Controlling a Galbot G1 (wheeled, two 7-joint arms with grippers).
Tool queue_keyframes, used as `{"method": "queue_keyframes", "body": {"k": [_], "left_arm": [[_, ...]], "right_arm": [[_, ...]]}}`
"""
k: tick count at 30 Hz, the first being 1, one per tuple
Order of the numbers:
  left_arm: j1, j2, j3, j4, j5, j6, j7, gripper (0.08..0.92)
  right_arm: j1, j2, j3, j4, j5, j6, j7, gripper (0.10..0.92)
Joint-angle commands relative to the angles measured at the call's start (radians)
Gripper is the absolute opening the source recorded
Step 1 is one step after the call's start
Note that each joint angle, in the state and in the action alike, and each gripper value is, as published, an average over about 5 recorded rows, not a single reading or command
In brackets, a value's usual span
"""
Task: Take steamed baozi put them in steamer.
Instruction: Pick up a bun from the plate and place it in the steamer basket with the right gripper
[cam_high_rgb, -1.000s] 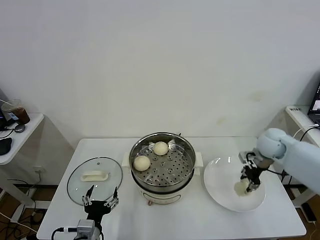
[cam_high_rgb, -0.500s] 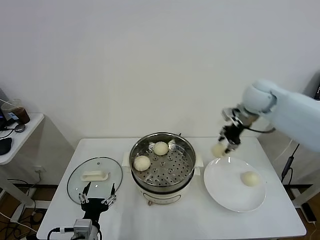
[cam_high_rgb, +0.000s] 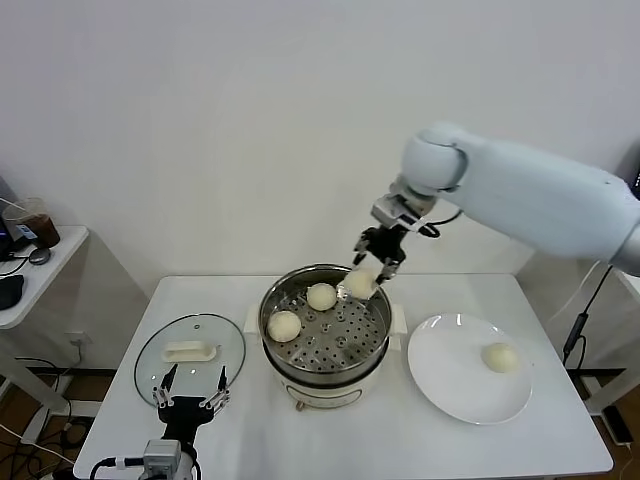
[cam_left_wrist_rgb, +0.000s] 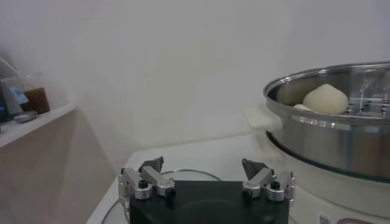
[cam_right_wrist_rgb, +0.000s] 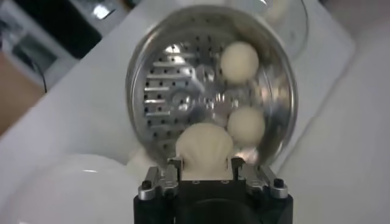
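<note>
The steel steamer (cam_high_rgb: 326, 335) (cam_right_wrist_rgb: 274, 91) (cam_left_wrist_rgb: 341, 131) stands mid-table on its cream pot. Two pale baozi lie on its perforated floor, one at the back (cam_high_rgb: 321, 296) (cam_right_wrist_rgb: 239, 61) and one at the left (cam_high_rgb: 284, 325) (cam_right_wrist_rgb: 245, 125). My right gripper (cam_high_rgb: 365, 280) (cam_right_wrist_rgb: 205, 163) hangs over the steamer's back right rim, shut on a third baozi (cam_high_rgb: 359, 284) (cam_right_wrist_rgb: 205, 149). A fourth baozi (cam_high_rgb: 499, 357) rests on the white plate (cam_high_rgb: 450, 380). My left gripper (cam_high_rgb: 190, 395) (cam_left_wrist_rgb: 204, 165) waits open near the table's front left, above the glass lid.
A round glass lid (cam_high_rgb: 190, 350) with a white handle lies flat left of the steamer. A side shelf (cam_high_rgb: 30, 270) at far left carries a cup with a dark drink. The white plate fills the table's right part.
My right gripper has lifted one baozi off the plate and carried it up and left, to above the steamer's rim. The left gripper has stayed put.
</note>
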Motion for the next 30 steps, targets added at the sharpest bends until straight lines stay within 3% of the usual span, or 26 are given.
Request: {"method": "queue_keyframes", "body": {"k": [1,12,30], "left_arm": [[0.0,0.0,-0.001,0.002,0.0,0.0,-0.001,0.823],[0.012,-0.002,0.006,-0.009,-0.003,-0.002,-0.008,0.823],[0.002,-0.002,0.01,-0.006,-0.011,0.0,-0.003,0.823]], "right_arm": [[-0.033,0.099,-0.032,0.066,-0.264,0.308,0.09,0.489],[-0.161,0.149,-0.037,0.114,-0.53,0.399,0.094,0.484],[-0.175,0.164,-0.068,0.16,-0.448,0.35,0.085,0.492]]}}
